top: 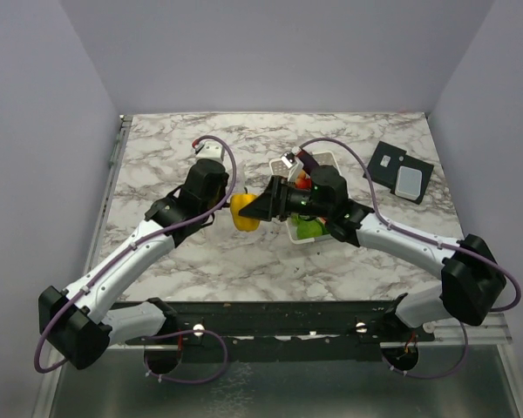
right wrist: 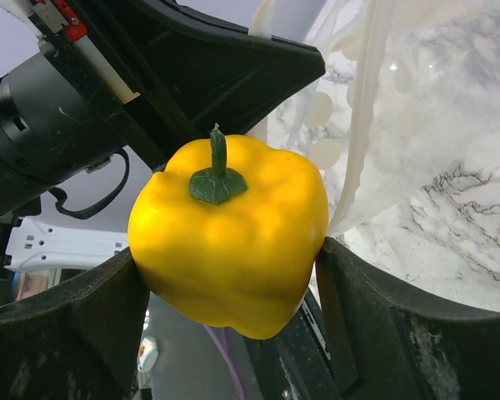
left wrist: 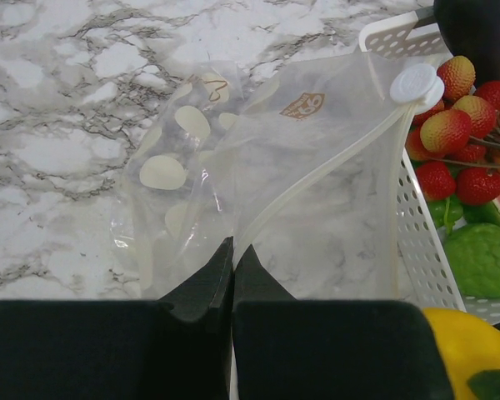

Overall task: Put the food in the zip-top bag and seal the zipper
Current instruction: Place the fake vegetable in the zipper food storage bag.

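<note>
Centrally, the left fingers (left wrist: 202,287), pressed together, pinch the edge of the clear crinkly plastic zip-top bag (left wrist: 342,237) over the marble desk (left wrist: 58,92); the right fingers (right wrist: 375,317) clamp a glossy yellow toy pepper (right wrist: 233,242) just beside the bag. Best practice: steer the pepper squarely into the mouth, avoiding the zipper strip (left wrist: 317,177).

Inventory by kind. Two robot arms (top: 131,252) appear in the overhead view, one entering from the lower left, the other arm (top: 410,239) from the lower right. One marble table (top: 174,148). One white basket (left wrist: 421,242). One zip-top bag (left wrist: 192,192), carrying one zipper strip (left wrist: 317,179) and one round white slider (left wrist: 417,83). One yellow pepper (right wrist: 233,237). At least five red berries (left wrist: 481,185), right edge of the left wrist view. One green lumpy fruit (left wrist: 483,258). One dark flat square (top: 401,171), upper right overhead.
</note>
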Tool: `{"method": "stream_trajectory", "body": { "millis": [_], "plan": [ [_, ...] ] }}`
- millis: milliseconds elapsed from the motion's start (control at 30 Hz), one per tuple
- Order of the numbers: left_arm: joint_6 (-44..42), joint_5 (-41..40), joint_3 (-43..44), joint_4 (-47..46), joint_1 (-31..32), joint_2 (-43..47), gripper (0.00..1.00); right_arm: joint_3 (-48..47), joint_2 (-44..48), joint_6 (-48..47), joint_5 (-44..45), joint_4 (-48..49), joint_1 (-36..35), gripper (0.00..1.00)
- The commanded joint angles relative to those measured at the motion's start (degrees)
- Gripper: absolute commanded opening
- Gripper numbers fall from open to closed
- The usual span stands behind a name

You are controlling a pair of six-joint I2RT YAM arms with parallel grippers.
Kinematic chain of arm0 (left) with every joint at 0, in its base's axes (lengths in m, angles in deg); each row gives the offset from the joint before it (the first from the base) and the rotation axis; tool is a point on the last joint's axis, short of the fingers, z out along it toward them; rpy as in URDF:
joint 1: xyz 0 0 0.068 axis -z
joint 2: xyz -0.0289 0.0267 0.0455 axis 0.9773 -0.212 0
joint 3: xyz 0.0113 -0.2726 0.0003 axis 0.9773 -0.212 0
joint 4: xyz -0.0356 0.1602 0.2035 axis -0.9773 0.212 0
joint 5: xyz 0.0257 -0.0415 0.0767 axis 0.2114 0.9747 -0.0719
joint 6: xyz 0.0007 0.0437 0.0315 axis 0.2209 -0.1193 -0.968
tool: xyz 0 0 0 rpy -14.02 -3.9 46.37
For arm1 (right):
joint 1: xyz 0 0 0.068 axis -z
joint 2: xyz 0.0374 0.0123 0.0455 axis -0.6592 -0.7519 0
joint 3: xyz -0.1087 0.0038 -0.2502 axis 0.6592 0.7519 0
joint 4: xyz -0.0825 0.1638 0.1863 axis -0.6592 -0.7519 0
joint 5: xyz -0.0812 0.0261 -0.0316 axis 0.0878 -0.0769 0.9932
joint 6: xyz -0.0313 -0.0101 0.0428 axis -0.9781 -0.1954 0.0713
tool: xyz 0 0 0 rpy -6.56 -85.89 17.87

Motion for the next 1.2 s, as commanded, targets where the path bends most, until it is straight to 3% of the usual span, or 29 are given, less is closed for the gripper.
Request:
{"method": "stream_trajectory", "body": {
  "millis": [0, 300, 900, 1167],
  "plan": [
    [1.3, 3.0, -0.8, -1.9, -0.7, 0.9, 0.0, -2.2, -2.3, 1.2, 1.7, 2.1, -0.8, 0.44],
    [1.9, 5.2, -1.3, -2.6, -2.0, 1.6, 0.0, -2.9, -5.4, 2.7, 4.0, 3.3, -1.5, 0.43],
    [1.5, 10.1, -2.3, -4.8, -2.9, 3.3, 0.0, -12.2, -11.2, 1.0, 23.1, -13.5, -4.9, 0.46],
    [1.4, 10.8, -2.4, -5.2, -3.1, 3.3, 0.0, -14.9, -12.3, -0.8, 27.8, -17.7, -6.8, 0.66]
  ]
}}
